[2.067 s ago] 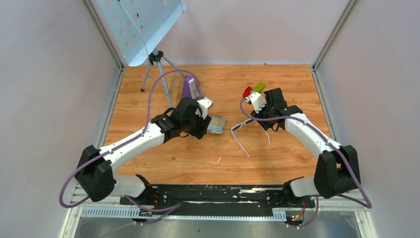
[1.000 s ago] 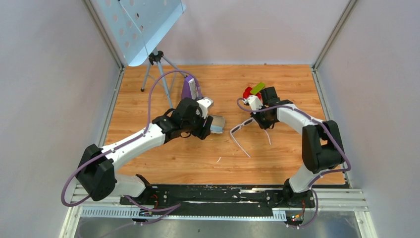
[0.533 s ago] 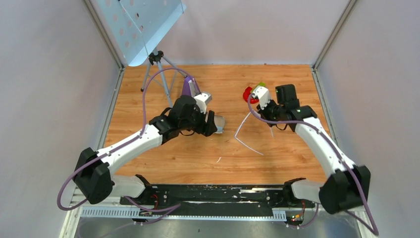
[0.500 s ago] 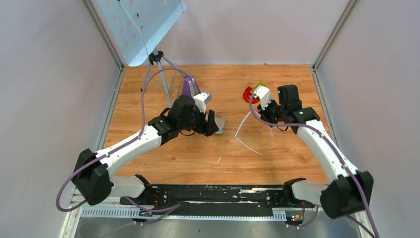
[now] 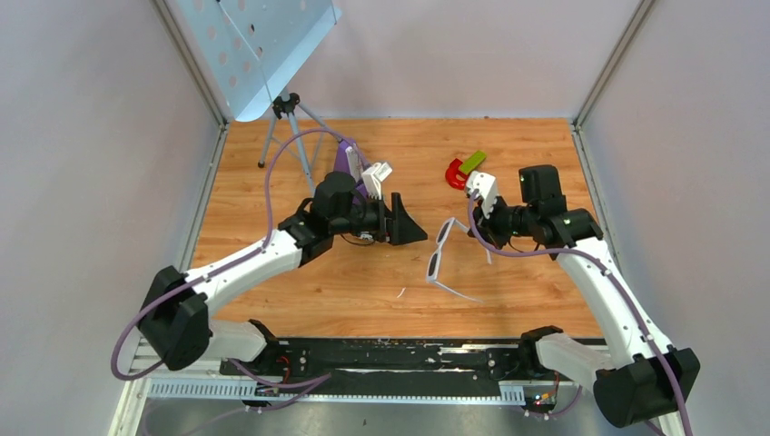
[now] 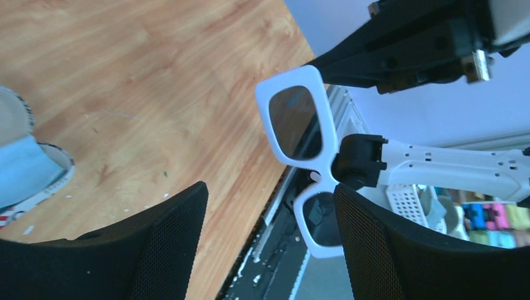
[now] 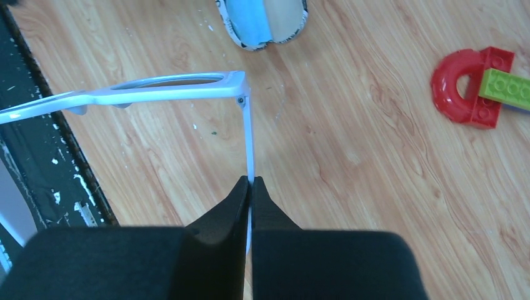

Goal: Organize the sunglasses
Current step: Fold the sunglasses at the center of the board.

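The sunglasses (image 5: 441, 250), white frame with dark lenses, hang in the air above the table, their lenses facing the left gripper. My right gripper (image 5: 474, 227) is shut on one slim white arm of the sunglasses (image 7: 248, 140), just behind the hinge; the front frame (image 7: 156, 89) sticks out to its left. My left gripper (image 5: 409, 227) is open and empty, its fingers pointing right at the sunglasses (image 6: 299, 125), a short way off. The flag-printed case (image 7: 262, 22) with the light blue cloth (image 6: 22, 172) in it lies on the table under the left gripper.
Red and green bricks (image 5: 463, 169) lie at the back right, also in the right wrist view (image 7: 475, 87). A tripod (image 5: 286, 127), a purple object (image 5: 345, 162) and a perforated metal panel (image 5: 254, 45) stand at the back left. The black base rail (image 5: 399, 350) runs along the near edge.
My right gripper has lifted the sunglasses off the table and turned them so that the lenses face left. My left gripper has swung up from the case and points right.
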Controlling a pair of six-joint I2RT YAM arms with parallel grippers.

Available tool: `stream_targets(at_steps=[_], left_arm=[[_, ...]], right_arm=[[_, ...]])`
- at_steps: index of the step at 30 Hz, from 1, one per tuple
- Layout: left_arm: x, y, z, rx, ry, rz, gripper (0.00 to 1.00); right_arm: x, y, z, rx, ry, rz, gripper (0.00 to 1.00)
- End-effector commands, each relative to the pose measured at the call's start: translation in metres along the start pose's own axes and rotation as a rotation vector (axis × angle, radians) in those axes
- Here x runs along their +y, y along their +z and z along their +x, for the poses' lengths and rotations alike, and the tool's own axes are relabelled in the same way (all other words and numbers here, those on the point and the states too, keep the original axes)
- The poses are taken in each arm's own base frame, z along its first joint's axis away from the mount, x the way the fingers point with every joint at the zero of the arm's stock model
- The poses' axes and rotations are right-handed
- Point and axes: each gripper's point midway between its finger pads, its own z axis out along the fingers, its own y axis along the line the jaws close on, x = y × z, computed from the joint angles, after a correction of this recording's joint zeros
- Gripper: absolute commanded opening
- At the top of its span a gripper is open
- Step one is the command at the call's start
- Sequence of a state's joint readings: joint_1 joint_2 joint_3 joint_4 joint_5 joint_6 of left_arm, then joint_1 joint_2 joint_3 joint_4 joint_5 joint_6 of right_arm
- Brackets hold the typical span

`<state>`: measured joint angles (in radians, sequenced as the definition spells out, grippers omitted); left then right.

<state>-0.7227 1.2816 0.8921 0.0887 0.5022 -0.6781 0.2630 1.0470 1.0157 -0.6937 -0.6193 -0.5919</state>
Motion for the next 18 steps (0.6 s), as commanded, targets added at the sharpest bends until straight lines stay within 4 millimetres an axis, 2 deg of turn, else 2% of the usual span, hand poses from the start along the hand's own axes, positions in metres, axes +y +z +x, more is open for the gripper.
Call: stream_targets(at_steps=[1, 8, 12, 18], left_arm=[[-0.009, 0.022, 0.01, 0.089, -0.133, 0.08, 0.78], [-0.021, 0.03, 0.002, 0.082, -0.167, 0.151, 0.78], [-0.022, 0.031, 0.0, 0.079, -0.174, 0.158, 0.79], [-0.021, 0.04, 0.003, 0.099, -0.204, 0.164, 0.79]], right_arm=[[0.018, -0.005, -0.009, -0.053, -0.038, -0.09, 0.0], [0.014, 0.0, -0.006, -0.012, -0.077, -0.075, 0.0], [0.015, 0.004, -0.002, 0.006, -0.085, -0.082, 0.0], [0.018, 0.008, -0.007, 0.01, -0.101, -0.097, 0.0]])
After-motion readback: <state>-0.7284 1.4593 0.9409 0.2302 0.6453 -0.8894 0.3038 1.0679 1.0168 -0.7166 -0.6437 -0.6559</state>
